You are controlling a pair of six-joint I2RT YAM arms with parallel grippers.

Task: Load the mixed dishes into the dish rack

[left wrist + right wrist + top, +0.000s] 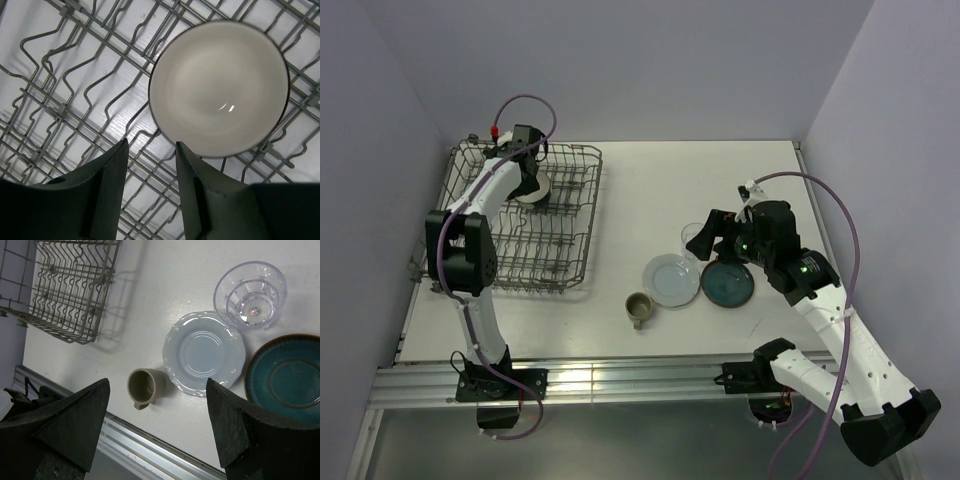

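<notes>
At the left of the overhead view, the large grey wire dish rack [535,240] sits on the white table [770,180]. A cream-inside, dark-rimmed bowl [220,87] lies mouth-up in its far part. The left gripper [150,145] hangs over the rack wires just beside the bowl, fingers parted and empty. In the lower centre is a small olive-brown mug [639,308], then a pale blue plate [672,280] with a clear glass tumbler [695,238] just behind it. Right of these is a dark teal plate [727,283]. The right gripper [156,382] hovers above these dishes, spread wide and empty.
</notes>
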